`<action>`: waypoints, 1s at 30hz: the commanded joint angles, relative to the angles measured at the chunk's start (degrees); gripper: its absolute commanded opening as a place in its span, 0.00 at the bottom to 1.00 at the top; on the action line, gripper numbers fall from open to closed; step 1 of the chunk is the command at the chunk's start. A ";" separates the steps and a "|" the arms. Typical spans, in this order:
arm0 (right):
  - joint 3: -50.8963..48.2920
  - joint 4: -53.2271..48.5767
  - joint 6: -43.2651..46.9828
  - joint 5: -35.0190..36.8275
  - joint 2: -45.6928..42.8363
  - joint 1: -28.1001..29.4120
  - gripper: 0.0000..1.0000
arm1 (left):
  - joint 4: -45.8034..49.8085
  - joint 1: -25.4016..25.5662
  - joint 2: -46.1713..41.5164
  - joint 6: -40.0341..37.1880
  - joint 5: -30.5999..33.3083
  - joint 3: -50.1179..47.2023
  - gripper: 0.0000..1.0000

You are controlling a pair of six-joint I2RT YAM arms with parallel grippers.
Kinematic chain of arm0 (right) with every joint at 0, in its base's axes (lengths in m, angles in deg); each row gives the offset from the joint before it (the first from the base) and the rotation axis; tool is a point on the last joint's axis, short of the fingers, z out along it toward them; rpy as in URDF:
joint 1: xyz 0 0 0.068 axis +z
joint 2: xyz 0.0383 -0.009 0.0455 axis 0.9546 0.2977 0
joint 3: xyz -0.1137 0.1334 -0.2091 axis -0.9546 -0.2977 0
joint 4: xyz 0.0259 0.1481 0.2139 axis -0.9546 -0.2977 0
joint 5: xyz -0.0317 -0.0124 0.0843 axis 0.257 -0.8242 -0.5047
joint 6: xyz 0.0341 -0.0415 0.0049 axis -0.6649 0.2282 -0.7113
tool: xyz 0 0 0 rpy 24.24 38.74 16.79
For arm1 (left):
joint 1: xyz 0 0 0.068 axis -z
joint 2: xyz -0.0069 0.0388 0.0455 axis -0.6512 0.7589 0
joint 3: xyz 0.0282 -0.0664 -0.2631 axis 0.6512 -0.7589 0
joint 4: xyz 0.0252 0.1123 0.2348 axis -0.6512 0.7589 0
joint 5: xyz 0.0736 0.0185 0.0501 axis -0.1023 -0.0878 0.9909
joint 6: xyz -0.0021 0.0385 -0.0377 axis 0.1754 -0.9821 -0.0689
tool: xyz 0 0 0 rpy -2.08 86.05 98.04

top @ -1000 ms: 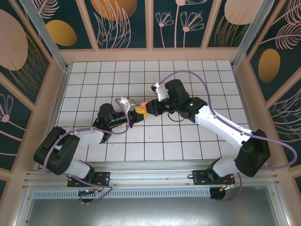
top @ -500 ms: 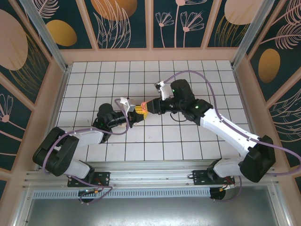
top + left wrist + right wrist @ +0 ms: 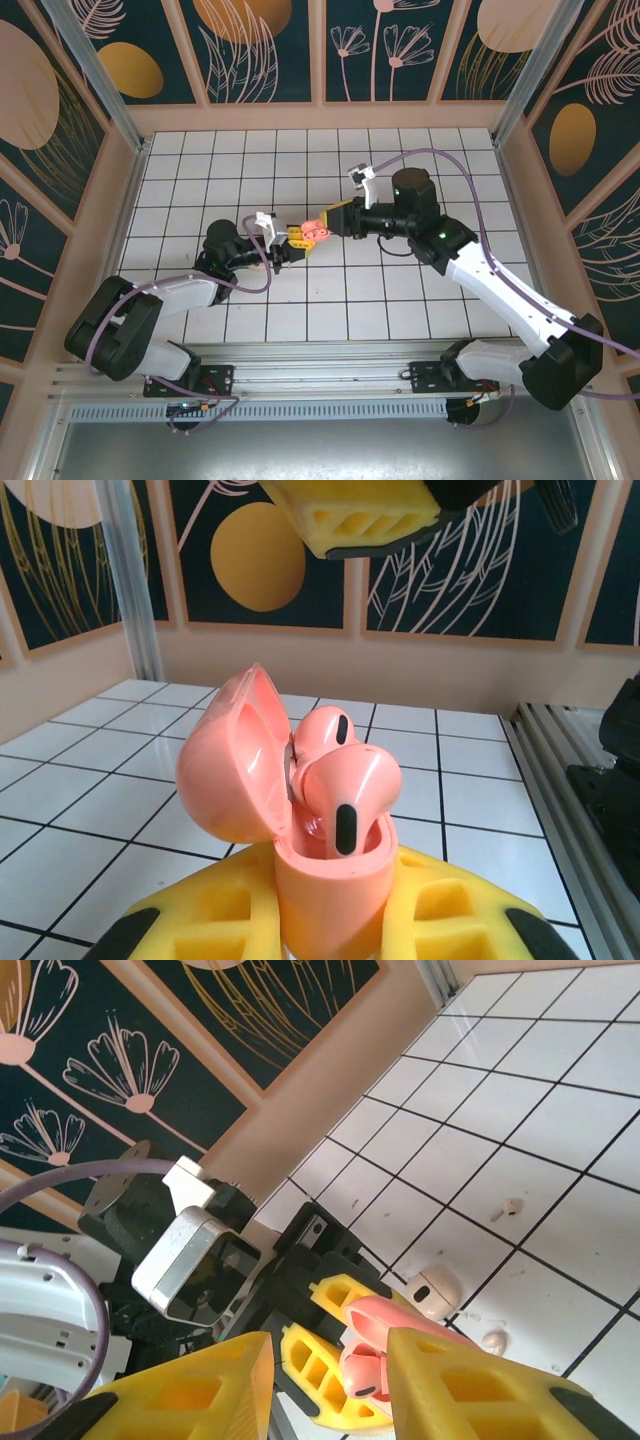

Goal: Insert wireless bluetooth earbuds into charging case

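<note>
- Left gripper point(image 3: 330, 930), bottom centre, pinches the pink case point(image 3: 328, 880); the case's base is cut off.
- Two salmon-pink earbuds point(image 3: 345, 785) sit inside (stems hidden).
- Right gripper point(image 3: 325, 1385): fingers spread, empty.
- Beige case point(image 3: 432, 1292) and beige earbuds point(image 3: 507, 1207) lie at right.

Two salmon-pink earbuds point(image 3: 345, 780) sit stems down inside the open pink case point(image 3: 330, 900), raised over the middle of the table point(image 3: 200, 170). Two pale beige earbuds point(image 3: 505, 1207) lie loose on the tiles near the closed beige case point(image 3: 432, 1293)

Glossy smooth plastic earbuds point(image 3: 345, 780), case point(image 3: 322, 900)
</note>
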 commanded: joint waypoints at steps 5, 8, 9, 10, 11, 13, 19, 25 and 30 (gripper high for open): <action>-3.84 1.04 15.11 -0.38 -6.98 -0.08 0.37 | 2.13 0.31 -1.18 -7.92 -2.05 -0.39 0.12; -2.23 -4.02 25.22 1.51 -7.43 0.70 0.35 | 4.68 0.40 -2.14 -10.69 -1.47 -0.26 0.12; -1.48 -5.30 27.23 3.21 -7.14 0.63 0.35 | 5.64 0.39 -2.49 -11.49 -1.23 -0.30 0.12; -0.51 -6.77 29.75 4.43 -6.73 0.62 0.35 | 6.55 0.40 -2.86 -12.43 -1.01 -0.30 0.12; 0.45 -8.29 32.16 4.77 -5.90 0.58 0.34 | 7.48 0.40 -3.30 -13.40 -0.89 -0.30 0.12; 2.16 -10.59 35.20 5.27 -4.24 0.62 0.34 | 8.57 0.40 -4.05 -14.91 -0.79 -0.51 0.12; 5.81 -15.23 41.72 6.24 0.49 0.93 0.34 | 9.03 0.56 -5.42 -18.45 -0.93 -1.71 0.12; 5.17 -14.65 51.07 5.75 0.91 3.41 0.34 | 9.89 0.89 -6.14 -19.69 -0.49 -1.75 0.12; -1.83 -9.18 66.07 3.77 -2.00 8.17 0.34 | 10.21 0.89 -6.34 -19.69 -0.40 -1.63 0.12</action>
